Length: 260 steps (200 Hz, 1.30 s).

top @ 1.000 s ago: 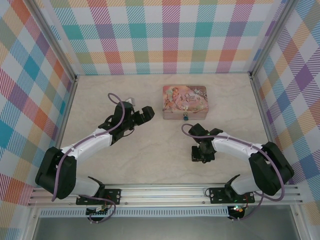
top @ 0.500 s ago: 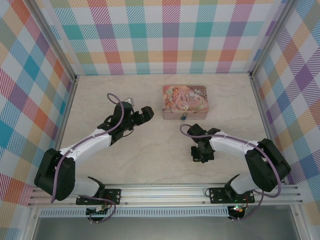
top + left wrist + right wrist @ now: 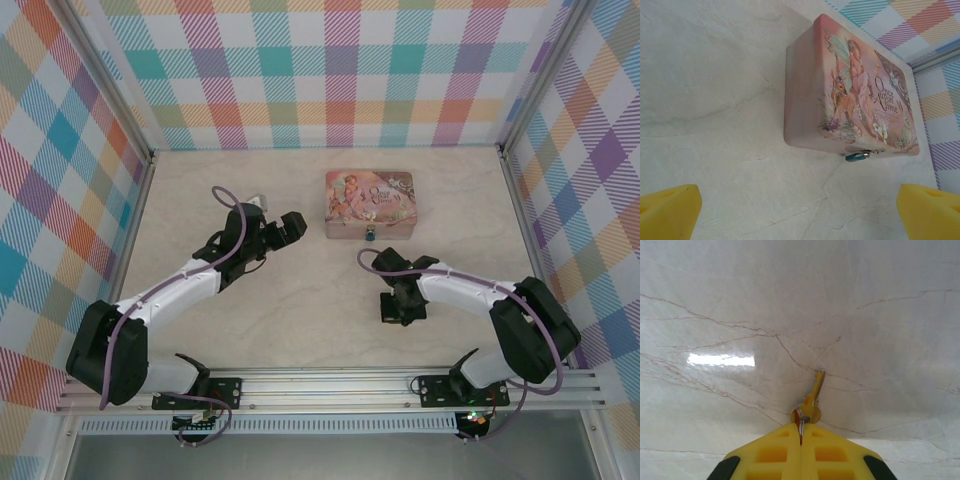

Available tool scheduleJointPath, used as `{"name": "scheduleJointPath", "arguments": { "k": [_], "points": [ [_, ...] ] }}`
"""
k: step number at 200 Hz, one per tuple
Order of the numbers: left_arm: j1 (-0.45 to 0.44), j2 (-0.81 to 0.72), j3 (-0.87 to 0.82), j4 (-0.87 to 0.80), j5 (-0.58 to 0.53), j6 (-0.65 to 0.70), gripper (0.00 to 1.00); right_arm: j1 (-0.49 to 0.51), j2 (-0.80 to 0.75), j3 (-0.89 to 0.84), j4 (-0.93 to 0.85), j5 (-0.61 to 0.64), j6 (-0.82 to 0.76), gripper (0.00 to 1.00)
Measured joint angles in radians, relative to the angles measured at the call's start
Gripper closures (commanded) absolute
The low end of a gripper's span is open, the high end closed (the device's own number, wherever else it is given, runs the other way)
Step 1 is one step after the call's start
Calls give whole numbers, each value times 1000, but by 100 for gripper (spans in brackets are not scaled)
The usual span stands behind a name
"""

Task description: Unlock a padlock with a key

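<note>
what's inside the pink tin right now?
Can't tell: the tin is shut, so anything it holds is covered. Outside it, the padlock hangs at its front edge.

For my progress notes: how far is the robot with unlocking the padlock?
Done: the right hand is shut on the key, whose blade sticks out in front of the fingers. In hand: the left hand is open and faces the tin. Left: the padlock hangs on the tin's front clasp, apparently locked, far from the key; carrying the key over, inserting and turning it remain.
</note>
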Motion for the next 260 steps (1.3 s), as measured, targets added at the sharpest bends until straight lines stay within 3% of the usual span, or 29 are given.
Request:
{"name": "scheduleJointPath", "arguments": {
  "k": [51,120,162,214,260],
  "points": [
    [0,-68,0,-21,2,2,0,6,-235,-49,145,-1,0,100],
    [-9,-118,81,-8,122,2,11,6,-551,-153,610,-34,-164,100],
    [-61,-109,187,7,238,9,25,6,-573,-146,837,-125,-374,100],
    [-142,-50,282,19,332,31,36,17,-545,-123,883,-225,-671,100],
    [-206,17,331,-8,358,71,46,27,-531,-95,880,-222,-782,100]
  ]
}}
